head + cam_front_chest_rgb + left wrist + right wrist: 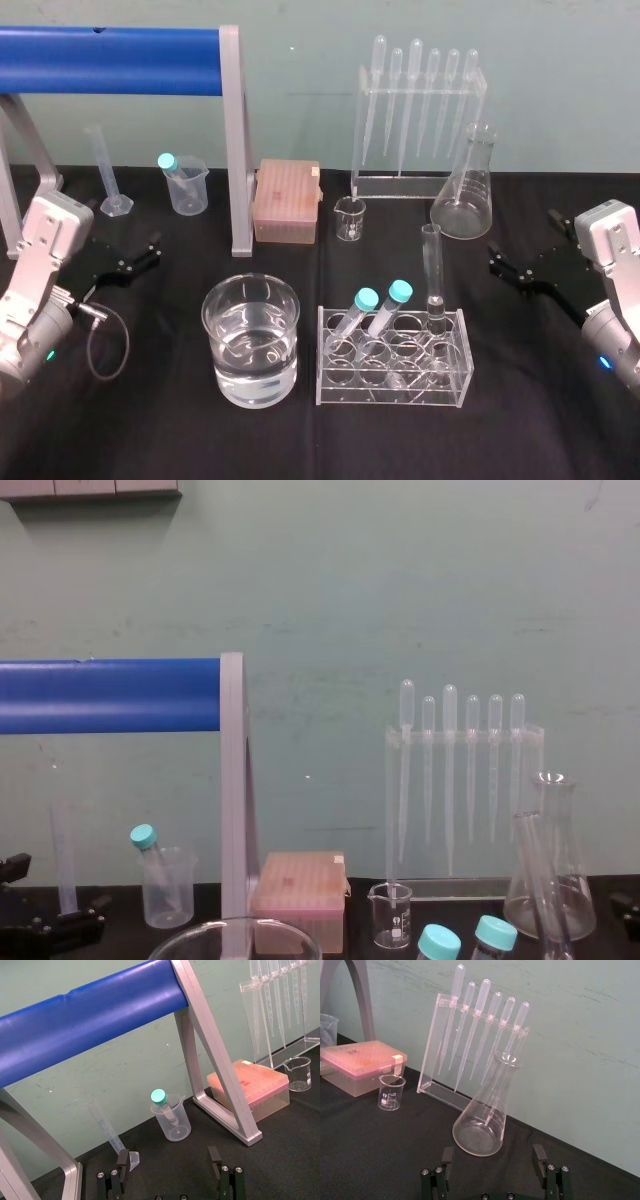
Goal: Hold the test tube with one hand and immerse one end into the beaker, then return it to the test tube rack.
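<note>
Near the worktop's front edge, the test tube (432, 262) stands in the rack (392, 398); with the left gripper (168, 1159) and right gripper (493, 1153) spread empty, we judge its slick, brittle glass needs gentle pinching below the rim.

pipettes (414, 90): 6 | teal-capped tubes (385, 308): 3 | test tube (432, 265): 1 | beaker (251, 340): 1 | small graduated beaker (350, 219): 1 | plastic beaker (190, 192): 1 | conical flask (465, 198): 1 | measuring cylinder (103, 170): 1 | pink box (287, 200): 1 | test tube rack (392, 390): 1 | pipette rack (400, 186): 1
</note>
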You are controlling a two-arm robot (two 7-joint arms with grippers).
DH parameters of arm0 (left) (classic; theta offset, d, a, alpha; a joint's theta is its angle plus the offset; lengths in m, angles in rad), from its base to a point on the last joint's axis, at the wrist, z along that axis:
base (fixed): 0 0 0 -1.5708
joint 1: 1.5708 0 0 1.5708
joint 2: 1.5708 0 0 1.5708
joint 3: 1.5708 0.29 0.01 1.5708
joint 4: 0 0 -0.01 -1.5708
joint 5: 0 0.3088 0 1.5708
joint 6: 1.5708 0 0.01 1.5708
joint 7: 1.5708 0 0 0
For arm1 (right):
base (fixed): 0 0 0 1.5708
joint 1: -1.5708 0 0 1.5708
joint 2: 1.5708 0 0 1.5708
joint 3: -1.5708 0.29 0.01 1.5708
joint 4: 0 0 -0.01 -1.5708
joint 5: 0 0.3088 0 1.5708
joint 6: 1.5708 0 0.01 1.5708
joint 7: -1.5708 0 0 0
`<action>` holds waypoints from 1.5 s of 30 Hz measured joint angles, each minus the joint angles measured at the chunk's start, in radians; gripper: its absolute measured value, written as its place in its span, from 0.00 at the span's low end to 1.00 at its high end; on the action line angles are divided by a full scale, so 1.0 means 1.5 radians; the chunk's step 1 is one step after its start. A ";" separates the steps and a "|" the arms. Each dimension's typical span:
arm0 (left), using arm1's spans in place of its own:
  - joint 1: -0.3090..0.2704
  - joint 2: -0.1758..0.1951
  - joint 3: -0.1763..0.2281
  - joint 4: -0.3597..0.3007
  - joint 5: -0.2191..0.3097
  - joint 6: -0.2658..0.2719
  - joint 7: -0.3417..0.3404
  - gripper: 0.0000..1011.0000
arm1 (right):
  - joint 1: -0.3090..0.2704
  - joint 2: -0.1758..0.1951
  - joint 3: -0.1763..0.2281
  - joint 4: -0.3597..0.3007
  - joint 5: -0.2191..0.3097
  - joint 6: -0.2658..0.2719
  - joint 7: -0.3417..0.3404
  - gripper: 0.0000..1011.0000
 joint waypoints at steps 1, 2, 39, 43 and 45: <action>0.000 0.000 0.000 0.000 0.000 0.000 0.000 0.99 | 0.000 0.000 0.000 0.000 0.000 0.000 0.000 0.99; 0.000 0.000 0.000 0.000 0.000 0.000 0.000 0.99 | 0.000 0.000 0.000 0.000 0.000 0.000 0.000 0.99; 0.000 0.000 0.000 0.000 0.000 0.000 0.000 0.99 | 0.000 0.000 0.000 0.000 0.000 0.000 0.000 0.99; 0.000 0.000 0.000 0.000 0.000 0.000 0.000 0.99 | 0.000 0.000 0.000 0.000 0.000 0.000 0.000 0.99; 0.000 0.000 0.000 0.000 0.000 0.000 0.000 0.99 | 0.000 0.000 0.000 0.000 0.000 0.000 0.000 0.99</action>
